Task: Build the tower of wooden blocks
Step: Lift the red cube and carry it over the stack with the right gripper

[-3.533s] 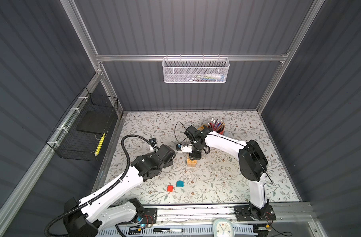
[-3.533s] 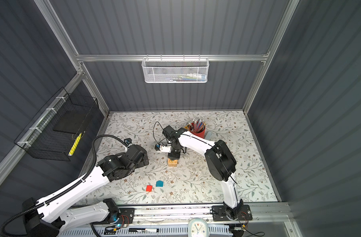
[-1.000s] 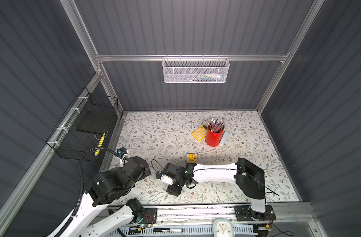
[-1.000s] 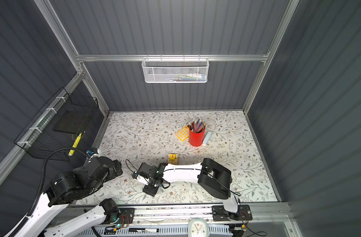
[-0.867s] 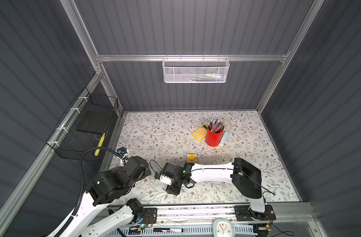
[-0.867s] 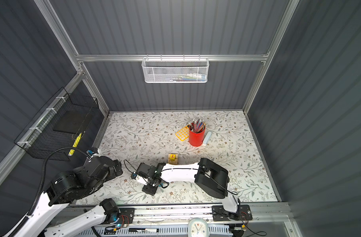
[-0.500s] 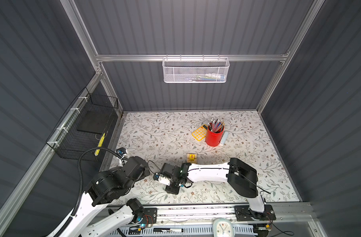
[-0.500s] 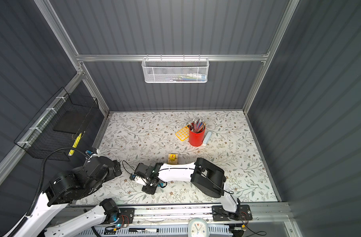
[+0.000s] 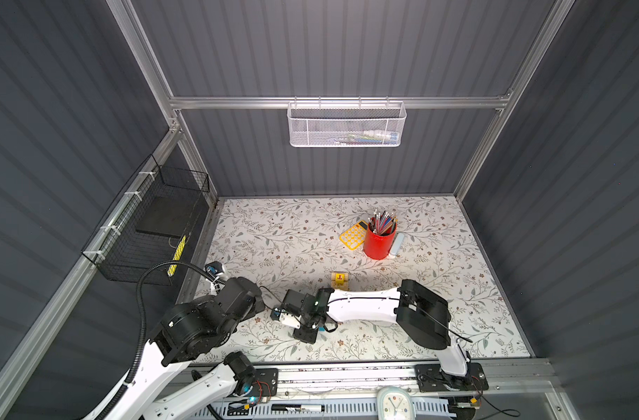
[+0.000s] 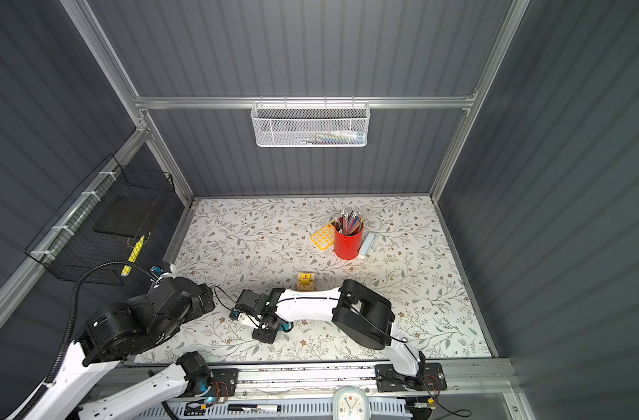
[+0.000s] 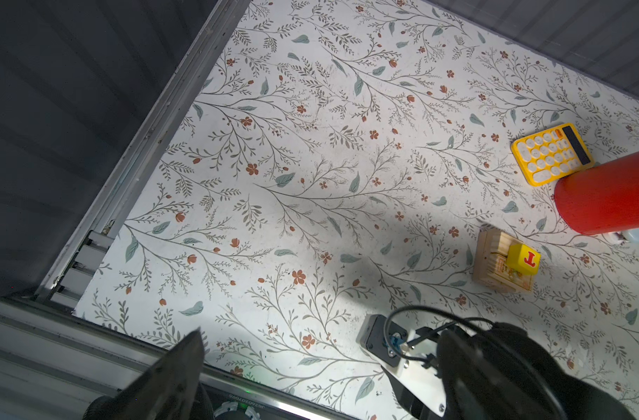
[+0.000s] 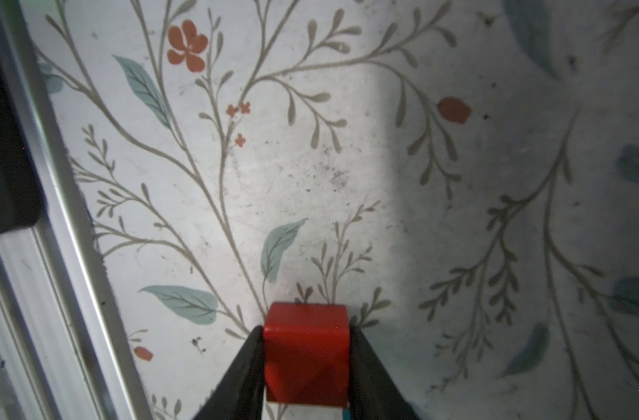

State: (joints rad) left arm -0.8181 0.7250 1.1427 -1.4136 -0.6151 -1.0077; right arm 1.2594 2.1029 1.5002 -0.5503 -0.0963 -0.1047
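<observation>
The wood block tower (image 9: 340, 282) (image 10: 305, 283) is a low stack of tan planks with a yellow lettered cube (image 11: 523, 259) on top, standing mid-table. My right gripper (image 12: 306, 332) is down at the table's front, left of the tower (image 11: 501, 267), shut on the red cube (image 12: 306, 363), with one finger pressed to each side. In both top views the arm hides the cube. A sliver of the teal block (image 9: 321, 329) (image 10: 284, 327) shows beside that gripper (image 9: 305, 332). My left gripper (image 11: 318, 385) hangs open and empty over the front left.
A red pencil cup (image 9: 379, 242), a yellow calculator (image 9: 352, 234) and a pale eraser (image 9: 397, 244) stand at the back right. A black wire basket (image 9: 147, 232) hangs on the left wall. The metal front rail (image 12: 56, 254) runs close to the right gripper.
The right gripper, earlier at the tower, came to the front, edged left and closed on the red cube. The left arm had drawn back to the front left and now holds still.
</observation>
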